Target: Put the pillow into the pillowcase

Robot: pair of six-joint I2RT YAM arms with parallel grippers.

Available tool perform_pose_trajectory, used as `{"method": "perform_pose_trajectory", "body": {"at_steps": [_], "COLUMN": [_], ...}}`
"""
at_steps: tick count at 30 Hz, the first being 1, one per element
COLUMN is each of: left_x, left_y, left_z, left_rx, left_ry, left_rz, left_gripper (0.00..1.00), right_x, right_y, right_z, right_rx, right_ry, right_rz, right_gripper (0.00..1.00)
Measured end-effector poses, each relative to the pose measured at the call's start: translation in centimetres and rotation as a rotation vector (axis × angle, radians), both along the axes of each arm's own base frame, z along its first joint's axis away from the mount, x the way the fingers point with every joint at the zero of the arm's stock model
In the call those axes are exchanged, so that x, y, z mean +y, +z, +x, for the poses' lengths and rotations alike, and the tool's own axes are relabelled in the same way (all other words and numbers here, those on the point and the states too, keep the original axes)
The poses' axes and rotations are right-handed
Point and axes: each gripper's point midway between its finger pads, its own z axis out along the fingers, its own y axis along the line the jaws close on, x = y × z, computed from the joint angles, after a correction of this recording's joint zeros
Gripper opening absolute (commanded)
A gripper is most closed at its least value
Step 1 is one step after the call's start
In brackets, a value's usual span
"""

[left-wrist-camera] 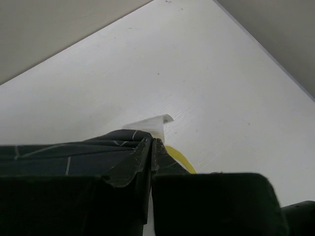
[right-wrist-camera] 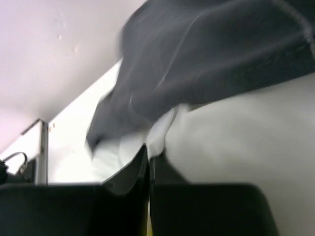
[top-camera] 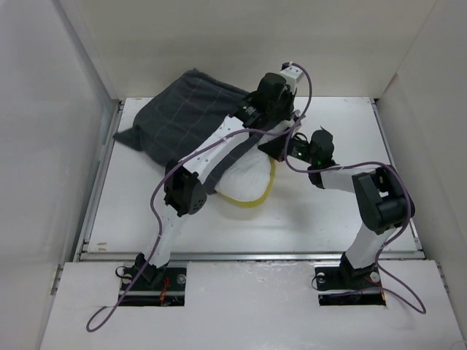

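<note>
So the pillow [top-camera: 244,179] sits mid-bench with its near end and yellow edge band [top-camera: 264,191] poking out toward the arms. The far end is tucked under the dark checked pillowcase [top-camera: 179,113], which trails off to the far-left corner of the bench [top-camera: 350,219]. I'd guess it's only partway in at best.

The left pincer [left-wrist-camera: 151,142] is clamped completely shut on the pillowcase hem. A little white tag [left-wrist-camera: 150,123] and a sliver of yellow peek out just past the tips. The right pincer [right-wrist-camera: 148,152] is fully closed too, nose against the pale pillow cloth right where the case drapes over it. That view is smeared, so I can't tell whether it caught anything.

What worries me:
- That hem grip is a thin pinch of fabric. One tug and I reckon it slips, and the mouth flops shut.
- If the right one nipped case and pillow together, pushing just drags the whole bundle across the bench instead of feeding it in.
- The left forearm lies across the pillow and both wrists are crowded together, so a bump between the arms looks plausible.
</note>
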Motion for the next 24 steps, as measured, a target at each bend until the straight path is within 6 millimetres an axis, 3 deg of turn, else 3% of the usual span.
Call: {"method": "perform_pose_trajectory", "body": {"at_steps": [5,6,7,8,9,11,13,16,17,21,23,24], "left_x": [-0.8,-1.0,-1.1,-1.1,-0.8,0.3,1.1,2.3,2.9,7.3,11.7,14.1], "left_y": [0.0,-0.1,-0.3,-0.7,-1.0,-1.5,-2.2,-3.0,-2.9,-0.8,0.0,0.0], "left_z": [-1.0,-1.2,-1.4,-1.5,-1.3,-0.6,-1.6,-5.0,-6.2,-11.0,-13.3,-14.3], "left_rx": [0.031,0.035,0.044,0.046,0.045,0.059,0.094,0.154,0.162,0.155,0.167,0.179], "left_ry": [-0.050,-0.052,-0.054,-0.054,-0.033,0.013,0.019,0.024,0.041,0.157,0.240,0.287], "left_rz": [-0.026,-0.024,-0.023,-0.013,0.000,0.002,0.019,0.054,0.065,0.008,-0.039,-0.057], "left_gripper": [0.00,0.06,0.28,0.99,1.00,1.00,1.00,1.00,1.00,1.00,1.00,1.00], "right_x": [0.2,0.1,-0.1,-0.5,-1.1,-2.8,-3.8,-4.9,-5.5,-6.2,-6.5,-5.9], "right_y": [-0.2,-0.4,-0.6,-0.9,-1.2,-1.6,-2.7,-4.2,-4.5,-3.6,-2.8,-1.3], "right_z": [0.9,1.2,1.2,1.4,1.6,2.4,3.1,3.1,2.5,-0.8,-2.0,-2.6], "right_rx": [0.006,0.008,0.015,0.022,0.030,0.044,0.097,0.162,0.172,0.123,0.073,0.027], "right_ry": [-0.073,-0.093,-0.112,-0.138,-0.165,-0.230,-0.286,-0.360,-0.385,-0.416,-0.443,-0.441], "right_rz": [0.019,0.025,0.034,0.041,0.049,0.057,0.043,-0.013,-0.043,-0.208,-0.302,-0.312], "right_gripper": [0.00,0.04,0.10,0.35,0.43,0.50,0.65,0.92,0.96,0.99,1.00,1.00]}}
